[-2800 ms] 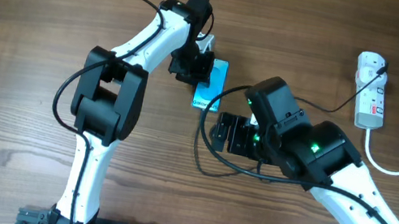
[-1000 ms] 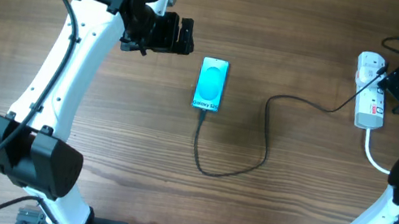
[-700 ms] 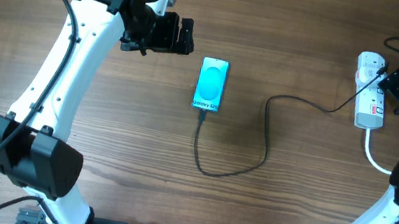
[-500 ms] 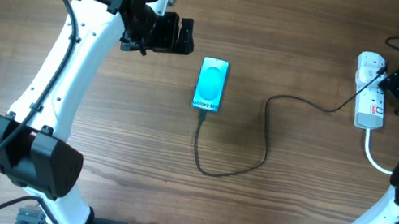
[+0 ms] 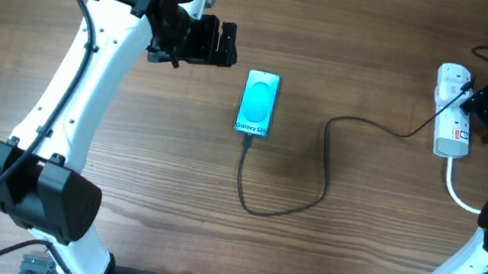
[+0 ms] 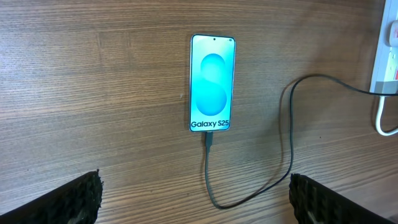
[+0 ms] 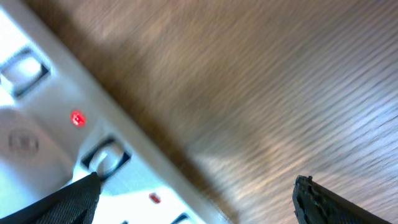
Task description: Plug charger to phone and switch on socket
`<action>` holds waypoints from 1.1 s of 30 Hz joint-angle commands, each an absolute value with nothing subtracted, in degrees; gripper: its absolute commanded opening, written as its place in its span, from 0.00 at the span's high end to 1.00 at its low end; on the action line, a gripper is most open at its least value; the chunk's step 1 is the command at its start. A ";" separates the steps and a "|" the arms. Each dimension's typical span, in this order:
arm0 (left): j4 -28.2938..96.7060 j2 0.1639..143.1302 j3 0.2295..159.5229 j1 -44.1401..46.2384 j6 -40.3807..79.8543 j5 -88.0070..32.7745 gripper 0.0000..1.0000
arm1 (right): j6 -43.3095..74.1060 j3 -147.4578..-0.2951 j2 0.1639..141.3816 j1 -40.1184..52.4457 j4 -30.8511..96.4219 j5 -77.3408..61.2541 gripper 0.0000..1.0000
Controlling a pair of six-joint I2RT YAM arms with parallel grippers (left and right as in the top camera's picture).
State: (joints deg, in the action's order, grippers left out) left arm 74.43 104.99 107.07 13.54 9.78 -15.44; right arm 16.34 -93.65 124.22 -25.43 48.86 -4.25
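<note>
Two pincers are in view. On the left, the left pincer point(image 5: 227, 45) hangs over the brown wood-grain worktop point(image 5: 392, 42) with its fingers spread wide and nothing between them. Just to its right, near the middle, the small rectangular smartphone with a cyan-teal screen and white border point(image 5: 258, 104) lies flat. It is probably light, rigid and slippery across the glass, so the long edges are the place to grip. The thin dark grey charger cable point(image 5: 327, 167) meets the phone's lower edge with its small plug tip, apparently seated. From there it loops down and rightward, then climbs towards the strip. It looks limp and near weightless, best pinched right behind the tip. Near the right edge lies the white elongated power strip with red-marked switch point(image 5: 452, 111), holding a white plug point(image 5: 461, 90) and trailing a thick white cord point(image 5: 474, 203). The strip seems light enough to skid, so the rocker wants a downward press from one fingertip. The right pincer point(image 5: 479, 106) sits just beside the strip, fingers also spread and holding nothing. Its blurred wrist view shows a small red lamp point(image 7: 77, 118).
</note>
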 commanded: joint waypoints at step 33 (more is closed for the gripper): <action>74.39 105.23 106.98 13.32 9.47 -14.92 0.00 | 8.93 -70.70 44.07 -12.88 72.14 -26.00 0.00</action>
